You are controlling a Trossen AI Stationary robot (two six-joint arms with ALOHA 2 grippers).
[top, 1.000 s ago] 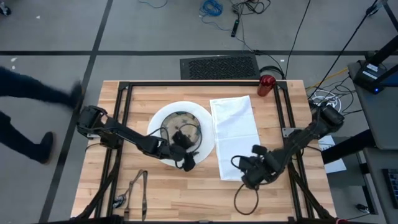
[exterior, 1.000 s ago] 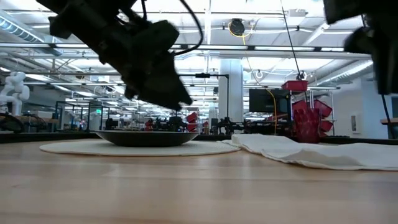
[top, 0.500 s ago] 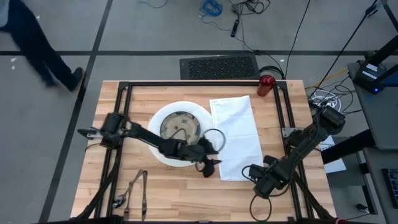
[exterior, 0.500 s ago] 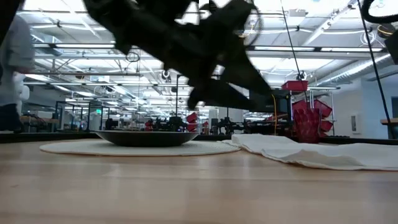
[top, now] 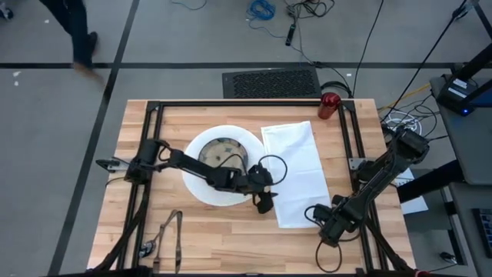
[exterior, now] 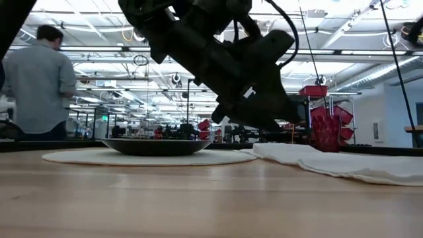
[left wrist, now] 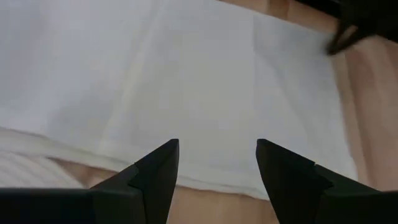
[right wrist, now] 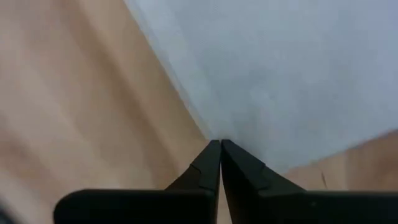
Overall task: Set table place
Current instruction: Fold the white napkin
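Pinching napkin [top: 296,173] corner with shut right gripper [top: 321,225], left gripper [top: 265,205] half open, empty: tugging may bunch it against the plate [top: 201,194].

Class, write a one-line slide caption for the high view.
Left end effector open over the white napkin beside plate and bowl; right end effector shut at the napkin's near corner.

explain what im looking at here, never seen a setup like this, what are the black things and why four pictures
The black things are two robot arms at a wooden table. One picture looks straight down, one looks level from the tabletop, and two come from cameras on the wrists. On the table: a white plate with a bowl, a white napkin and a red cup. The left end effector is open over the napkin's edge. The right end effector is shut on the napkin's corner.
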